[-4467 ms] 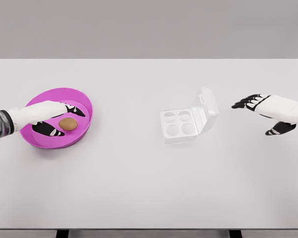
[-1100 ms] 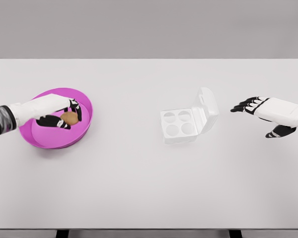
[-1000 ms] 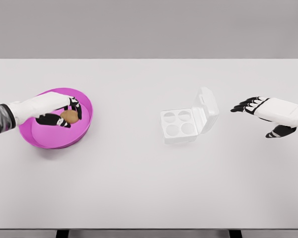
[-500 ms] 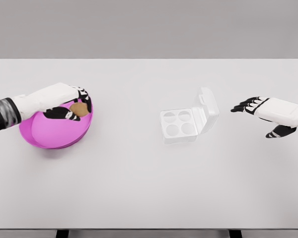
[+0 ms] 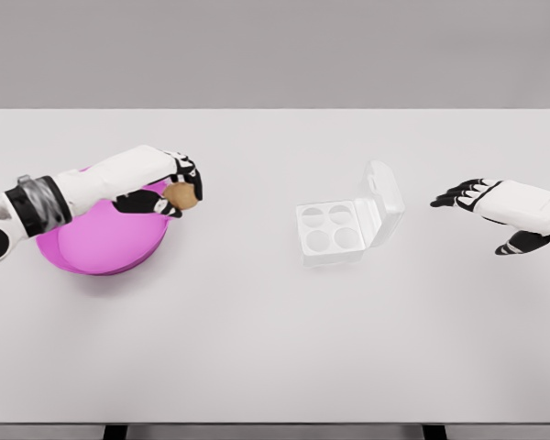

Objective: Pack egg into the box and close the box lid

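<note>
Now the left hand [image 5: 165,183] grips the egg [image 5: 180,194] in its fingers, just past the bowl's [image 5: 101,247] right rim. Bare table [image 5: 257,321] separates it from the open box [image 5: 339,229] mid-table. Near the right edge, the right hand [image 5: 495,206] hovers, fingers spread.

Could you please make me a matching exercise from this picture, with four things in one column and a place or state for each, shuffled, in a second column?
Things:
1. egg
2. bowl
3. box
4. right hand

Places or states:
A. lid up, four cups empty
B. open, holding nothing, right of the box
C. held in the left hand's fingers, just past the bowl's right rim
D. pink, at the table's left, nothing seen inside

Pairs: 1-C, 2-D, 3-A, 4-B
</note>
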